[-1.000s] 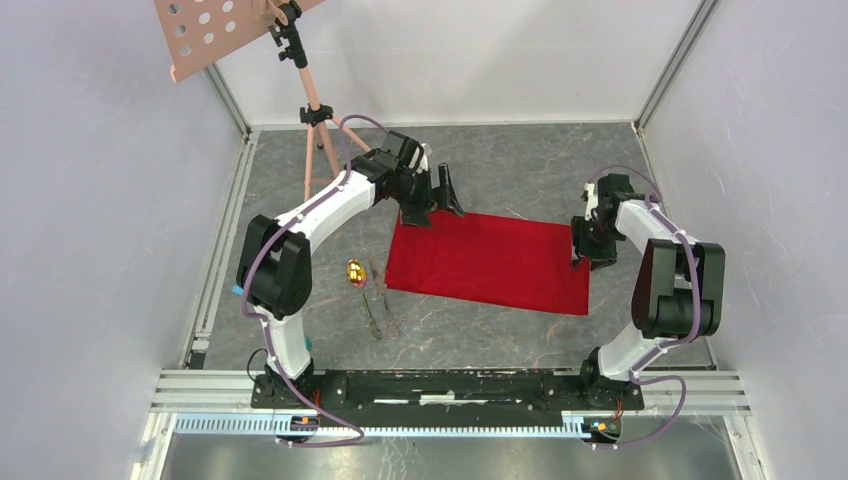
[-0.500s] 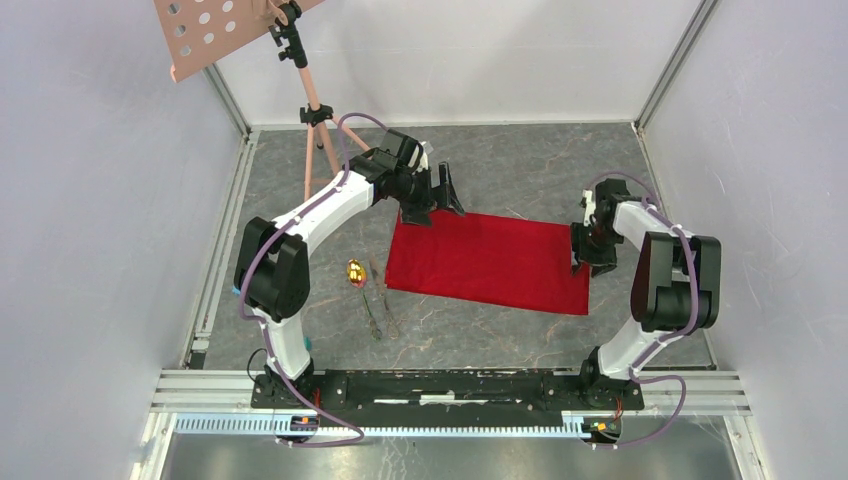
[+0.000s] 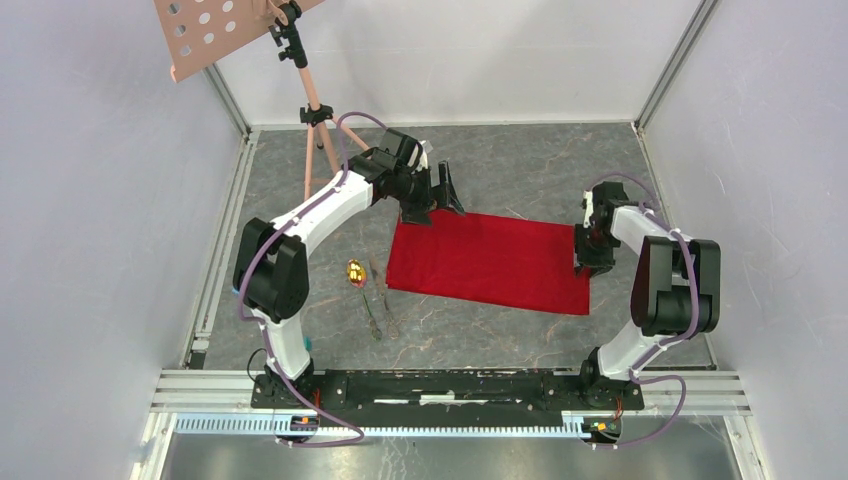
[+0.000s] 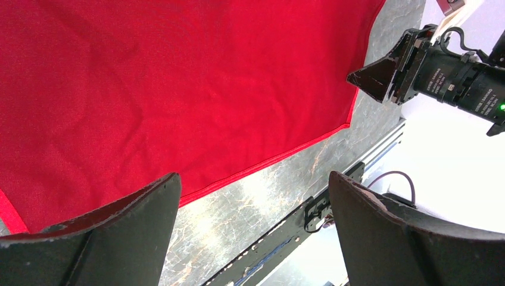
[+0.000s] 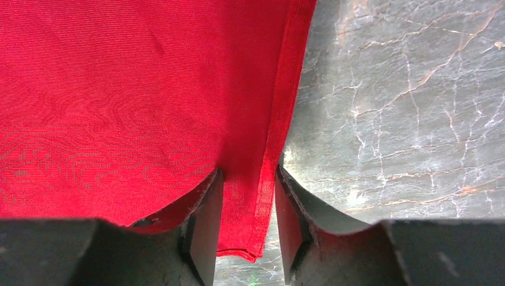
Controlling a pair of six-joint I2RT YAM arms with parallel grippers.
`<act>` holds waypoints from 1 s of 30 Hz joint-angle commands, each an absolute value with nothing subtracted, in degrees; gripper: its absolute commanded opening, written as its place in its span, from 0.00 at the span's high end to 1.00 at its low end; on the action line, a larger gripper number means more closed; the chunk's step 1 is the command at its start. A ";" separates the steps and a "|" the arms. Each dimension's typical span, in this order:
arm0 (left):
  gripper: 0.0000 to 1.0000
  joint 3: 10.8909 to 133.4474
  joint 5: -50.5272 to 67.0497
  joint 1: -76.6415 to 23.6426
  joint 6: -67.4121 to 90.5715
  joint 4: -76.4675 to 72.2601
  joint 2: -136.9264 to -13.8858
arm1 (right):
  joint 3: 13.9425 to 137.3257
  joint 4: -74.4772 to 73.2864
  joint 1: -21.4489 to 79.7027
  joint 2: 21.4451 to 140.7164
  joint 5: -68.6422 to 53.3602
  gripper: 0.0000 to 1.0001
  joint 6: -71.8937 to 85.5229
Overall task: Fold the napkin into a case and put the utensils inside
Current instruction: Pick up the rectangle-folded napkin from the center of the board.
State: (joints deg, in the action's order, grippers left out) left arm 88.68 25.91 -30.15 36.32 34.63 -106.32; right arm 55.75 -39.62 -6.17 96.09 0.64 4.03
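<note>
Centre of the top view: napkin (image 3: 488, 262) is lying flat on desk (image 3: 520, 180). Right claw (image 5: 248, 179) is closing on its right hem. Left claw (image 4: 253, 179) is hovering wide open over its upper-left corner. Utensils (image 3: 372, 298) are lying just left.

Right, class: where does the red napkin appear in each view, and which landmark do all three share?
Top external: napkin at the centre.
Left wrist: fills the upper left, above the open left pincer.
Right wrist: fills the left; its hem runs between the fingers of the right pincer.
Shared landmark: the grey marble table.
</note>
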 commanded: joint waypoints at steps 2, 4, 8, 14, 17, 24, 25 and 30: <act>0.00 88.77 26.81 -30.33 32.95 34.16 -102.75 | 51.12 -33.60 -5.01 97.12 4.48 0.64 5.66; 0.00 88.72 26.72 -30.33 32.89 34.16 -102.57 | 51.06 -33.37 -4.93 97.38 5.44 0.74 5.39; 0.00 88.68 26.62 -30.25 32.84 34.12 -102.40 | 51.28 -33.77 -5.01 97.53 8.12 0.99 5.33; 0.00 88.51 26.61 -30.24 33.04 34.17 -102.83 | 53.43 -36.69 -5.97 93.52 16.83 1.00 6.43; 0.00 88.47 26.55 -30.23 33.18 34.19 -102.83 | 56.06 -39.67 -5.98 91.63 21.43 1.00 6.21; 0.00 87.86 24.35 -30.31 33.14 34.13 -104.75 | 58.69 -42.14 -5.98 89.13 27.39 0.99 5.82; 0.00 87.66 23.56 -30.32 32.98 34.17 -105.33 | 59.04 -42.35 -5.98 89.00 27.57 0.99 5.82; 0.00 87.85 23.60 -30.95 32.59 34.17 -109.54 | 60.70 -43.45 -5.92 87.65 29.18 0.99 5.13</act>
State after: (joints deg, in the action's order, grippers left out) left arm 88.09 24.16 -30.17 36.23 34.57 -106.56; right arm 57.58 -41.93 -5.85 90.13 25.43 5.72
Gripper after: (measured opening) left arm 0.994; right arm 0.014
